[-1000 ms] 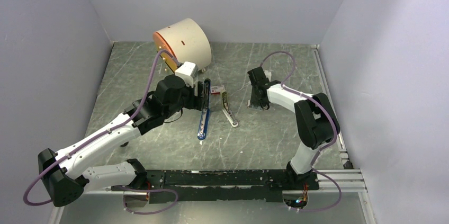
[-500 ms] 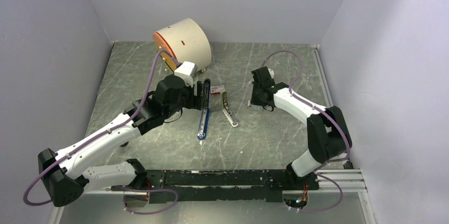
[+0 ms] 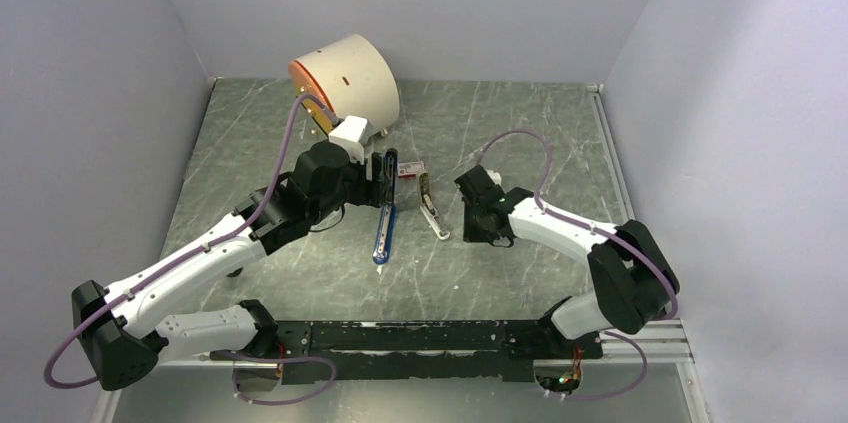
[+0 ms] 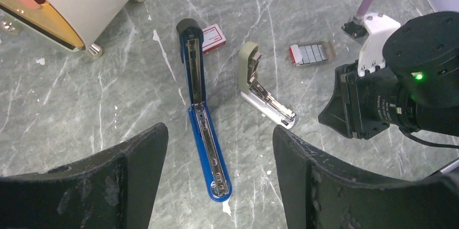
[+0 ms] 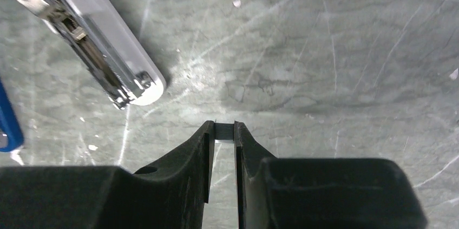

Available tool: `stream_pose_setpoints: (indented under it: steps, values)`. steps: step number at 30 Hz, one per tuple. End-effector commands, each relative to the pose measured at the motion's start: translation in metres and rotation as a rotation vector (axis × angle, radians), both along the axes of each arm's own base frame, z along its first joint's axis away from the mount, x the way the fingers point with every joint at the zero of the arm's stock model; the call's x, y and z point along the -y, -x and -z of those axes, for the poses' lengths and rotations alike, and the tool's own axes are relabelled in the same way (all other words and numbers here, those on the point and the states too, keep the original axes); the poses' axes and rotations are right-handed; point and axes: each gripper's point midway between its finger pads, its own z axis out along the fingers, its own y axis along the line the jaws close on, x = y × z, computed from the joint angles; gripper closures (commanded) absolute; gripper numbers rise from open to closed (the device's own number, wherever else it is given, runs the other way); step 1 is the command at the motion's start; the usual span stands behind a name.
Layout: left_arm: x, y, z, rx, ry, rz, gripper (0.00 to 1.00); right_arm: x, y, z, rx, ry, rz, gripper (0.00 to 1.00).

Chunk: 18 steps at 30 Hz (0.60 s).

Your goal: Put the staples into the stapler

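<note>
The blue stapler (image 3: 384,215) lies opened out flat on the table, silver channel facing up; it also shows in the left wrist view (image 4: 204,131). My left gripper (image 3: 378,179) hovers above it, open and empty, with the stapler well beyond its fingers (image 4: 219,132). My right gripper (image 3: 478,235) is just right of the grey-green stapler. It is shut on a short grey strip of staples (image 5: 224,130) pinched at its fingertips, held a little above the table. The blue stapler's tip (image 5: 7,126) shows at the left edge of the right wrist view.
A grey-green stapler (image 3: 432,211) lies open between the blue stapler and my right gripper. A red-and-white staple box (image 3: 410,170) and an open tray of staples (image 4: 313,54) lie behind. A beige cylinder (image 3: 350,78) stands at the back left.
My right arm has swung from the back right toward the near left, closer to the staplers, with the staples in its grip. The left arm and both staplers have not moved.
</note>
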Motion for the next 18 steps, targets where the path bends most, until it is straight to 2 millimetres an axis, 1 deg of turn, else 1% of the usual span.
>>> stream_pose_setpoints:
  steps: [1, 7, 11, 14, 18]
  values:
    - [-0.0012, -0.0003, -0.0048, 0.011, 0.017, -0.008, 0.25, 0.0091, 0.0127, 0.011, -0.033, 0.046, 0.026, 0.77]
    - [-0.0012, 0.0008, -0.0058, 0.012, 0.023, -0.006, 0.24, 0.0106, 0.0129, 0.0152, -0.043, 0.082, 0.009, 0.74]
    - [-0.0019, 0.0002, -0.0056, 0.013, 0.02, -0.01, 0.24, 0.0095, 0.0142, 0.0174, -0.059, 0.097, -0.001, 0.67]
    - [-0.002, 0.0002, -0.0059, 0.014, 0.021, -0.009, 0.23, 0.0094, 0.0127, 0.0155, -0.058, 0.107, -0.001, 0.61]
    - [-0.003, 0.0, -0.0065, 0.016, 0.022, -0.014, 0.23, 0.0054, 0.0077, 0.0091, -0.038, 0.106, -0.025, 0.58]
